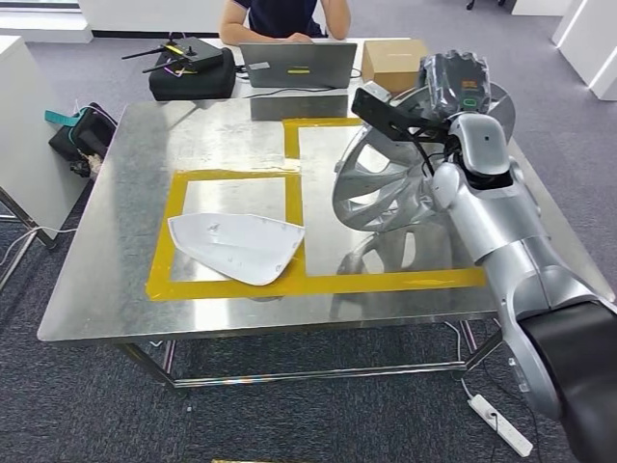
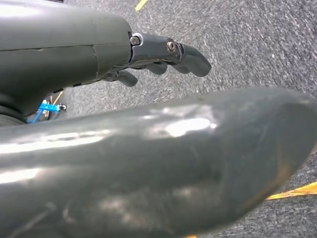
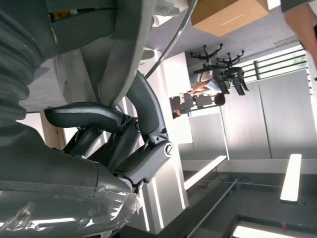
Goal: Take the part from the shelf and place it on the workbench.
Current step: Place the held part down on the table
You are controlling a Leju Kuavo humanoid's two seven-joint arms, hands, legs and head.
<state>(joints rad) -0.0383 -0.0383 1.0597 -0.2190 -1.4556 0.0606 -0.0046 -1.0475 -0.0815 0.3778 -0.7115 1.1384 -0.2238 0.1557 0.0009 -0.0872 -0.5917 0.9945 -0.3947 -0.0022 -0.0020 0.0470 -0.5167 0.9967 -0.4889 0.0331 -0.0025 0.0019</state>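
While my right hand [image 1: 458, 92] has its fingers [image 3: 143, 106] hooked around a spoke of the silver wheel [image 1: 382, 178], the wheel leans tilted over the tabletop [image 1: 102, 280], inside the bigger yellow tape box [image 1: 392, 280]. Just past those fingers sit a cardboard box [image 1: 392, 63] and a laptop [image 1: 298, 63], with a person behind it. Well off to the side lies a white cover [image 1: 236, 246]. My left hand [image 2: 164, 54] hangs over carpet, fingers loosely apart, holding nothing.

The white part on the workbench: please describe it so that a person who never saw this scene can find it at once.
Look at the steel workbench with two yellow-taped rectangles. The white part lies over the near edge of the smaller rectangle, flat and apart from everything else. Unlike the silver wheel rim that the right hand holds, it is a smooth white shell with one pointed end.
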